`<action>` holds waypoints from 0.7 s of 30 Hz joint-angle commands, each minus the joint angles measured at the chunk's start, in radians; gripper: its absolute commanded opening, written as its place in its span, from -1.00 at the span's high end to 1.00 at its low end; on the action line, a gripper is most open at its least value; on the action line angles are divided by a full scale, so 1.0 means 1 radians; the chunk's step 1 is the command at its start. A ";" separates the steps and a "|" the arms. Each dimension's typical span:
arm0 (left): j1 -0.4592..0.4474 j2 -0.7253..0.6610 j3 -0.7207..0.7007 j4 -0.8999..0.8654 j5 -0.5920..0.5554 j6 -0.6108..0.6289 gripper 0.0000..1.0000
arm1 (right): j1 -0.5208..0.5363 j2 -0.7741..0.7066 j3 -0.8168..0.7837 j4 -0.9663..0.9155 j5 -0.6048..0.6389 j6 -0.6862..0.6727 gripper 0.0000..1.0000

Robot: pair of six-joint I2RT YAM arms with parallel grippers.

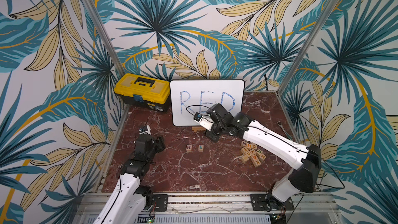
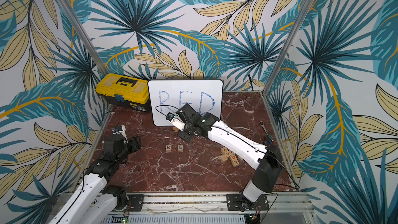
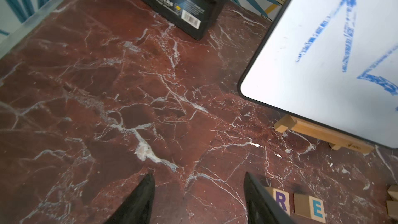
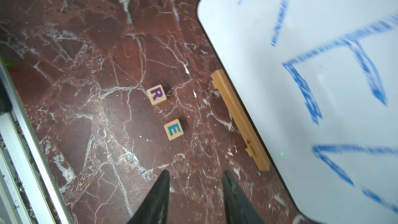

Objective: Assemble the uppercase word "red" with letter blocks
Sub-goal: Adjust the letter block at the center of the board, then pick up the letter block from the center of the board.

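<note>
The red-brown marbled tabletop [image 1: 193,175] is filling the lower middle of both top views. A white board [image 1: 215,89] handwritten RED in blue is standing at upper centre, and a yellow-and-black plastic toolbox [image 1: 142,88] is sitting to its left. The left gripper [image 3: 198,174] is hanging released and empty at left of centre. The right gripper [image 4: 196,173] is hovering spread and empty just before the board's foot. The pale wooden R cube [image 1: 188,148] and E cube [image 1: 200,147] are lying side by side at centre, slightly apart. The D is probably lying in the heap of like cubes [image 1: 253,154] at right, perhaps as the green-lettered cube [image 1: 259,151], though that is too small to confirm. The right arm should be lifting that cube alone, without scattering its neighbours. It should then be setting it just right of the E, letter up and in line.
</note>
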 commanded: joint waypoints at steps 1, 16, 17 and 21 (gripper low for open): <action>-0.081 0.070 0.087 0.054 -0.103 0.049 -0.33 | -0.043 -0.115 -0.079 -0.026 0.127 0.190 0.14; -0.269 0.414 0.249 0.262 -0.102 0.093 -0.33 | -0.382 -0.219 -0.299 -0.246 0.290 0.663 0.17; -0.269 0.420 0.251 0.268 -0.099 0.092 -0.32 | -0.399 -0.220 -0.312 -0.248 0.292 0.676 0.17; -0.269 0.438 0.264 0.269 -0.088 0.093 -0.33 | -0.436 -0.222 -0.376 -0.183 0.257 0.659 0.17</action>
